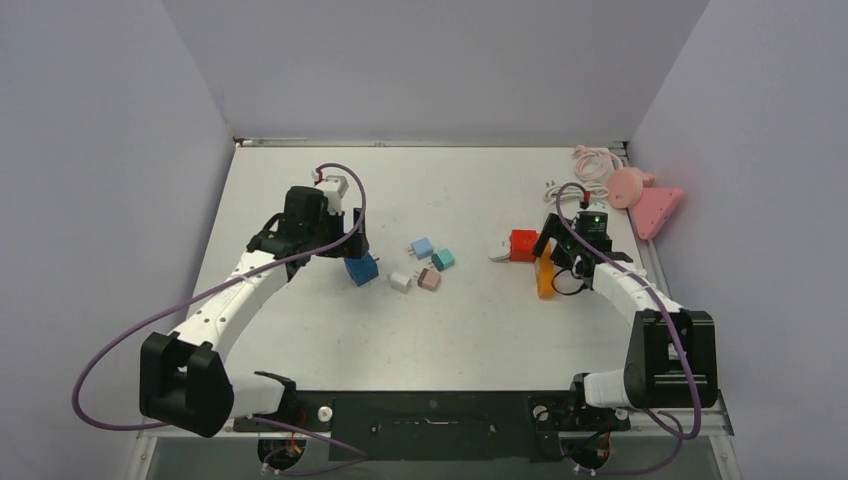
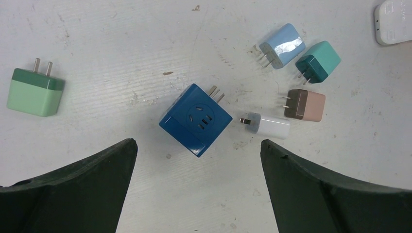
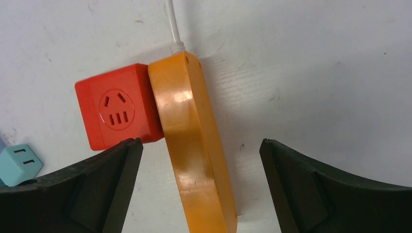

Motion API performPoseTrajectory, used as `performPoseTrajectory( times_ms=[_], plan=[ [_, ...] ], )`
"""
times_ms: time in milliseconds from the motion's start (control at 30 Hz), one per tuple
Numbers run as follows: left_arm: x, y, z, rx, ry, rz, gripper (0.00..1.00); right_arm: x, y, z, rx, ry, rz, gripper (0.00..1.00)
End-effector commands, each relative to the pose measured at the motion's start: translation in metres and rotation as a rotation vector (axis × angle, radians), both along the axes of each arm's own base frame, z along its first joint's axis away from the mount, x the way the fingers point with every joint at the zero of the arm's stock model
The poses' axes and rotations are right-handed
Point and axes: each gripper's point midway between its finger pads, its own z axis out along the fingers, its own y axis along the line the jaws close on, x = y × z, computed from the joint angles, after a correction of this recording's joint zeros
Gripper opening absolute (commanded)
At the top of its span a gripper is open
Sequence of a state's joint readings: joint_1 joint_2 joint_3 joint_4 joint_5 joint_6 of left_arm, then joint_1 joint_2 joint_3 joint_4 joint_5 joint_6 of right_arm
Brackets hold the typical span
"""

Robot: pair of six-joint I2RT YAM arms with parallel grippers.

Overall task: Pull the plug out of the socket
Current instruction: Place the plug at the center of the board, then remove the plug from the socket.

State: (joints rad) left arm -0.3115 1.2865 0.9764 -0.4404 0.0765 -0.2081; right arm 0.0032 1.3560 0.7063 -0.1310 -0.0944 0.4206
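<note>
**A:** what's the left arm doing?

**B:** left pincer [image 2: 197, 145] is spread wide and empty; wrist angled down over the blue cube [image 2: 195, 119], which lies loose on the surface [image 2: 121, 39] with its prongs bare; green plug [image 2: 35, 92] off to its left, small loose plugs just right; looks like a pile of finished ones to me.

**A:** and the right arm?

**B:** right pincer [image 3: 200, 143] is spread too, holding nothing; it points down with a finger either side of the orange strip [image 3: 194, 141], which stands on edge; red cube [image 3: 119, 114] sits tight against the strip's left face, plugged in I'd guess; that's the one to pull.
</note>
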Motion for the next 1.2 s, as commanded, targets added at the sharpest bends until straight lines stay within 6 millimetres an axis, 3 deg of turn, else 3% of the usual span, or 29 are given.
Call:
performPoseTrajectory(
  times_ms=[0, 400, 467, 567, 833, 1033, 1167],
  plan=[
    [0.004, -0.007, 0.022, -0.062, -0.069, -0.012, 0.96, -0.002, 0.01, -0.008, 0.04, 0.017, 0.037, 0.97],
    [0.003, -0.009, 0.024, -0.074, -0.069, -0.02, 0.96, -0.01, 0.008, -0.023, 0.038, 0.035, 0.017, 0.77],
    [0.002, -0.009, 0.023, -0.074, -0.067, -0.02, 0.96, -0.007, 0.011, -0.026, 0.052, 0.034, 0.031, 0.66],
    [0.002, -0.009, 0.022, -0.073, -0.066, -0.019, 0.96, -0.006, 0.017, -0.03, 0.077, 0.038, 0.055, 0.39],
    [0.003, -0.011, 0.019, -0.075, -0.055, -0.025, 0.96, -0.002, 0.038, -0.025, 0.181, -0.012, 0.116, 0.07],
    [0.002, -0.017, 0.021, -0.095, -0.064, -0.05, 0.96, 0.0, 0.075, -0.009, 0.368, -0.088, 0.219, 0.05],
    [-0.007, -0.042, 0.03, -0.149, -0.097, -0.158, 0.96, 0.002, 0.103, 0.01, 0.468, -0.156, 0.308, 0.05]
  ],
)
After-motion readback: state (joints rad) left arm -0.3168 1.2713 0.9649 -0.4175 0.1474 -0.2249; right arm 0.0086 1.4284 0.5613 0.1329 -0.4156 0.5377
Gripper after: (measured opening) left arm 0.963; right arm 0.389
